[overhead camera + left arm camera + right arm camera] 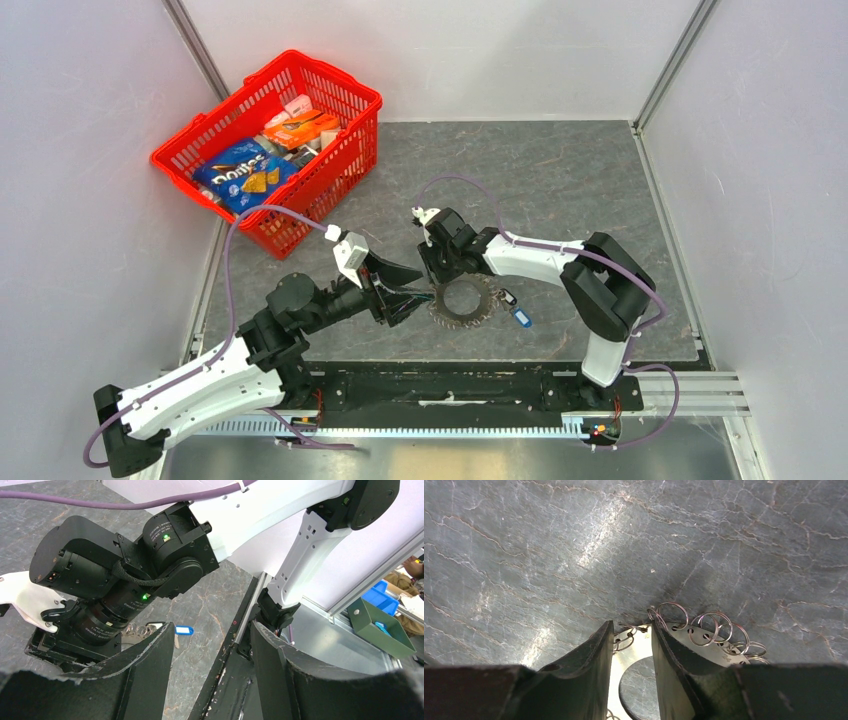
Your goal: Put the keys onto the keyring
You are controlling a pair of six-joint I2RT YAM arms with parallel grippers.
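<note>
keys (470,318) on the table (580,190), between your grippers
your left gripper (408,292) stands part open and empty, high up to the left of them; right gripper (440,278) jaws are narrowly apart over their rim, grip i cannot tell; blue-headed key (520,318) lies at right.

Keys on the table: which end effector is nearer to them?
Right. The right end effector is down at the rim of the keys. The left end effector is open well above the table, off to their left, holding nothing.
</note>
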